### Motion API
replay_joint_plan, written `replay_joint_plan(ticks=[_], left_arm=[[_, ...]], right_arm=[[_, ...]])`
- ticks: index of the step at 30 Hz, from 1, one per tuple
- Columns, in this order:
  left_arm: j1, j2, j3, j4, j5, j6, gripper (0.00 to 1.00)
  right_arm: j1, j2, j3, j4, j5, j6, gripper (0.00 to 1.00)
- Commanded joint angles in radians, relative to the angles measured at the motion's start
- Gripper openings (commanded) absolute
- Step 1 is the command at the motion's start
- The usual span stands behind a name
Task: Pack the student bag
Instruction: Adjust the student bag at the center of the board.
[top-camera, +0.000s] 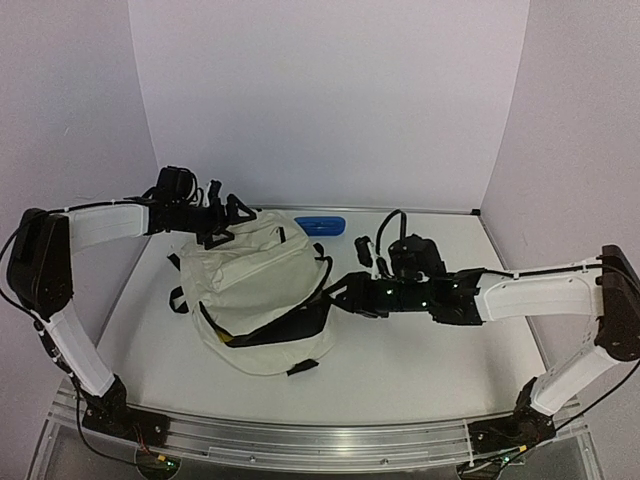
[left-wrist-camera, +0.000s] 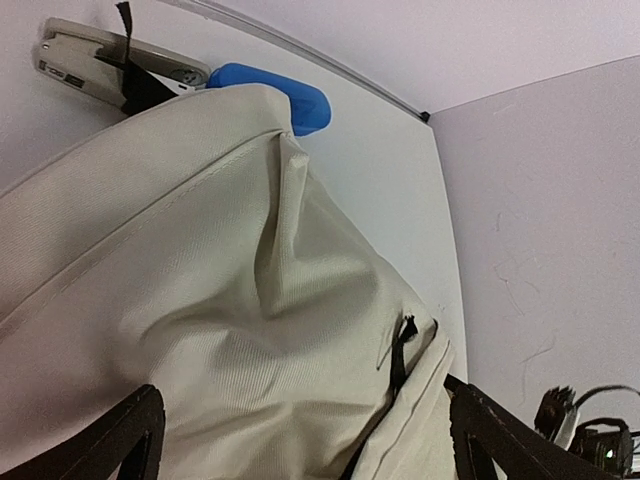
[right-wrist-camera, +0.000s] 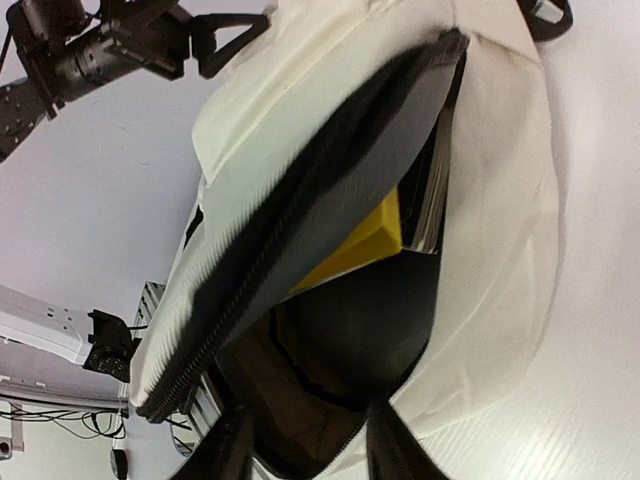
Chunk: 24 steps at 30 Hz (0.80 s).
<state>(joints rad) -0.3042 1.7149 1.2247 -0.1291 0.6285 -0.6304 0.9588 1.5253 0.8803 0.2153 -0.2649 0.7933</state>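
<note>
the large cream soft fabric backpack (top-camera: 255, 290) lies slumped on the white table (top-camera: 420, 350), its black-zippered mouth gaping on dark grey lining and a yellow flat object (right-wrist-camera: 352, 250). the left gripper (top-camera: 228, 220) is spread wide over the backpack's top. the right gripper (right-wrist-camera: 305, 445) is parted at the mouth, grasping nothing.

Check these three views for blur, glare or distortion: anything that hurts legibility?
Top external: even soft light, no glare; the front rail looks bowed, likely lens distortion. Left wrist: student bag fabric sharp, weave visible. Right wrist: the zipper teeth are visible, but the interior under the yellow item is too dark to read.
</note>
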Motion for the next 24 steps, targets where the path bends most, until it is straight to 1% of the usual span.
replay_joint_plan(ticks=[1, 2, 4, 5, 7, 9, 11, 14, 21, 22, 23, 24], left_arm=[[0.027, -0.169, -0.020, -0.140, -0.131, 0.031, 1.00], [0.043, -0.237, -0.067, -0.168, -0.159, -0.001, 1.00], [0.058, -0.301, -0.121, -0.214, -0.192, -0.033, 1.00], [0.062, -0.313, -0.130, -0.221, -0.196, -0.037, 1.00], [0.084, -0.395, -0.207, -0.277, -0.235, -0.072, 1.00], [0.109, -0.440, -0.254, -0.290, -0.233, -0.090, 1.00], [0.158, -0.488, -0.307, -0.310, -0.199, -0.110, 1.00], [0.206, -0.522, -0.367, -0.317, -0.166, -0.128, 1.00], [0.220, -0.538, -0.461, -0.293, -0.168, -0.158, 1.00], [0.220, -0.533, -0.467, -0.284, -0.167, -0.159, 1.00], [0.220, -0.518, -0.474, -0.269, -0.160, -0.158, 0.97], [0.220, -0.501, -0.477, -0.258, -0.149, -0.159, 0.91]], right_arm=[[-0.120, -0.071, -0.020, -0.013, -0.023, -0.037, 0.48], [-0.178, -0.097, -0.028, -0.027, -0.039, -0.060, 0.56], [-0.218, -0.113, -0.023, -0.038, -0.052, -0.078, 0.64], [-0.233, -0.116, -0.021, -0.038, -0.055, -0.080, 0.65], [-0.258, -0.110, 0.020, -0.043, -0.057, -0.095, 0.74], [-0.258, -0.088, 0.064, -0.049, -0.061, -0.104, 0.79], [-0.257, -0.045, 0.128, -0.059, -0.093, -0.113, 0.79], [-0.251, 0.004, 0.171, -0.060, -0.133, -0.119, 0.79], [-0.190, 0.108, 0.231, -0.046, -0.176, -0.135, 0.79], [-0.184, 0.126, 0.236, -0.042, -0.181, -0.133, 0.77], [-0.168, 0.148, 0.246, -0.038, -0.189, -0.127, 0.71], [-0.159, 0.163, 0.253, -0.035, -0.194, -0.126, 0.67]])
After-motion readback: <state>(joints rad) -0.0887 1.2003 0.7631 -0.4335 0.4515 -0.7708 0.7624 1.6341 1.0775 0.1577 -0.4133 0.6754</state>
